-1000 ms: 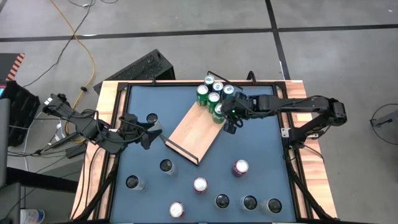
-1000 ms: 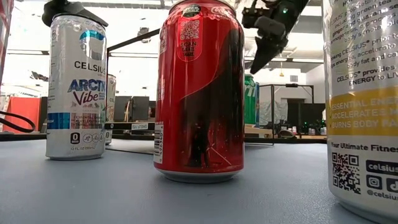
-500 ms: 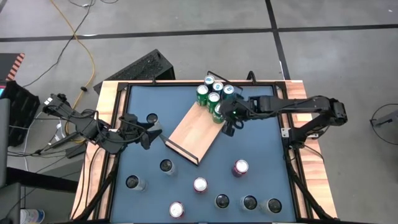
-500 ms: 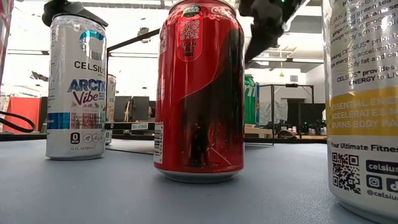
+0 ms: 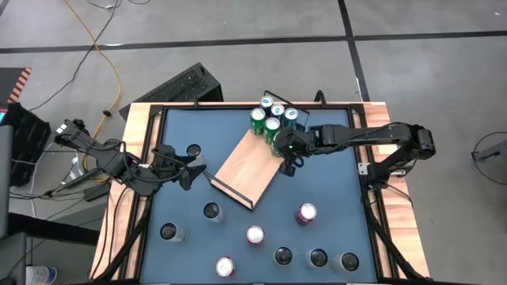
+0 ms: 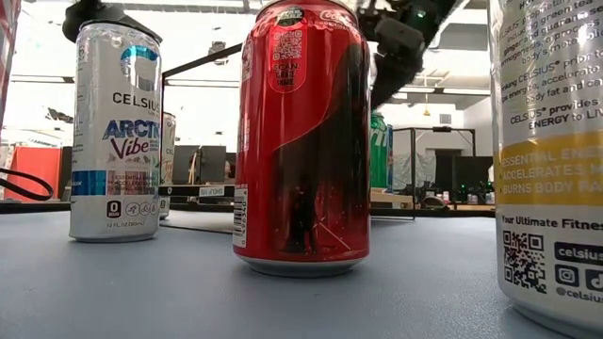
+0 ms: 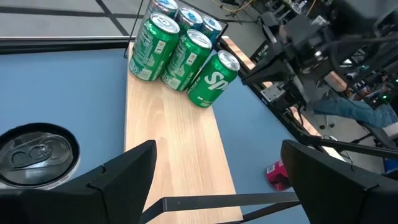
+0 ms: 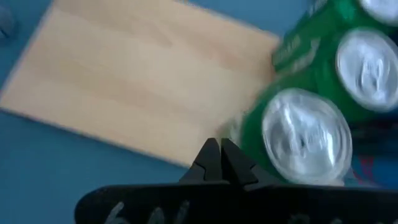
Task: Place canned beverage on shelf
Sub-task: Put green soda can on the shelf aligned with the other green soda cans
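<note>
The shelf (image 5: 242,162), a light-wood board with a black wire rail at its near end, lies slantwise on the blue table. Several green cans (image 5: 269,119) stand upright on its far end. My right gripper (image 5: 287,165) is shut and slants down at the shelf's right edge, close beside the nearest green can (image 8: 305,137), which the arm partly hides from above. My left gripper (image 5: 198,168) stands open at the table's left, level, facing the shelf (image 7: 174,143), with nothing between its fingers. A dark-topped can (image 7: 37,155) stands next to it. My right gripper (image 8: 219,149) has its shut fingertips beside the side of the nearest green can (image 8: 252,140), slanting down from the table's right. I cannot tell whether they touch the can.
Several loose cans stand on the near half of the table, among them red-topped ones (image 5: 306,212) (image 5: 255,235) and dark-topped ones (image 5: 212,211) (image 5: 318,257). In the low view a red can (image 6: 301,132) and white cans (image 6: 115,132) fill the foreground. A wooden rim (image 5: 135,158) borders the table.
My right gripper has shifted a little toward the table's left, over the nearest green can, and stays shut. The cans and the shelf have kept their places.
</note>
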Motion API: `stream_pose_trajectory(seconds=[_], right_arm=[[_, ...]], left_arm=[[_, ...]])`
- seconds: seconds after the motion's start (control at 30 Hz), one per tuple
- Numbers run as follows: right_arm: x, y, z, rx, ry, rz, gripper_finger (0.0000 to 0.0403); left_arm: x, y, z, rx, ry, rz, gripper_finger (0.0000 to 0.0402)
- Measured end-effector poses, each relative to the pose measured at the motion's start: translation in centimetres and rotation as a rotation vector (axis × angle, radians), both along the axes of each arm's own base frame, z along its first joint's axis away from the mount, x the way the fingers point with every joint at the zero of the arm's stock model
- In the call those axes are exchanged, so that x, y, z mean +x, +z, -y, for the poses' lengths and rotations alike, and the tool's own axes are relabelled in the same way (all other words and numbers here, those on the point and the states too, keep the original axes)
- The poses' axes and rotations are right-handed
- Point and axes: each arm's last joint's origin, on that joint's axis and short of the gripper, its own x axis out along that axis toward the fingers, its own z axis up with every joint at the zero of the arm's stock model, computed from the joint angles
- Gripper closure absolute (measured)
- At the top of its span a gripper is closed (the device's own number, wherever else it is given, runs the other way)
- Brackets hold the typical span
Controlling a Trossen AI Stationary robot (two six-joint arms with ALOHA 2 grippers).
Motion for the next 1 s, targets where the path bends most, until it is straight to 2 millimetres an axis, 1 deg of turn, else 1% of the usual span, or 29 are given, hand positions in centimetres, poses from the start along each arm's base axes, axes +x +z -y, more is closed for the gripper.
stream_pose_trajectory(seconds=[0.47,0.57,0.77,0.83,0.93,1.0], right_arm=[[-1.2,-0.2,0.6,-0.068,-0.173,-0.072,0.0403],[-1.4,-0.1,0.6,-0.083,-0.244,-0.077,0.0403],[-0.7,1.9,-0.6,0.004,-0.103,0.023,0.0403],[-0.5,2.3,-1.1,0.023,-0.044,0.043,0.0403],[0.4,2.7,-1.3,-0.007,0.014,0.118,0.0403],[1.1,2.7,-1.2,-0.032,0.04,0.148,0.0403]], left_arm=[[0.0,-0.1,0.0,0.007,0.003,-0.01,0.0072],[0.0,-0.1,0.0,0.007,0.003,-0.01,0.0072],[-0.1,-0.1,0.0,0.007,0.003,-0.011,0.0072],[-0.1,-0.1,0.0,0.01,0.002,-0.012,0.0072],[-0.1,-0.1,0.0,0.014,0.002,-0.014,0.0072],[-0.1,-0.1,0.0,0.016,0.002,-0.016,0.0072]])
